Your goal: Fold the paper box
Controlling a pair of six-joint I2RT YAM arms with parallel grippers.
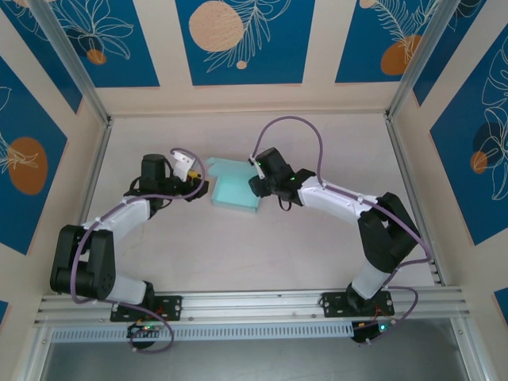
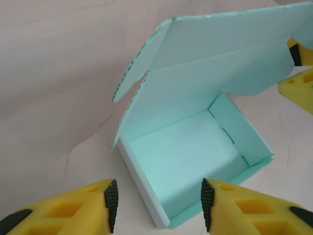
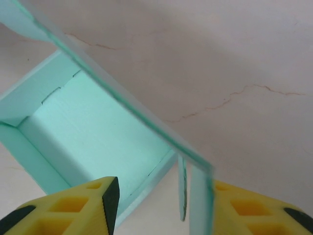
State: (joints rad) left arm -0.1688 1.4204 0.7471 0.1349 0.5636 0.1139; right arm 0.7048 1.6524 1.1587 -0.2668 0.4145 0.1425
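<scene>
Left wrist view: your left hand (image 2: 159, 203) is spread. Its two yellow fingers (image 2: 93, 205) stand either side of the near corner of the paper box (image 2: 186, 152), and neither touches it. The box rests on the pale bench (image 2: 49, 73) as an open tray with its walls upright, pale blue-green inside. Its lid (image 2: 220, 44) stands raised from the wall at 12 o'clock, and a rounded side flap hangs at 9 o'clock.

Right wrist view: the lid's edge runs from 10 o'clock down to 5 o'clock and ends between the fingers of your right hand (image 3: 164, 200). That hand is spread too. The lid's end flap lies just beside the finger at 5 o'clock, though you cannot tell whether they touch. A clear gap is left towards the finger at 7 o'clock.

Top external view: the box sits near the middle of the bench, with the left hand at its 9 o'clock and the right hand at its 2 o'clock.
</scene>
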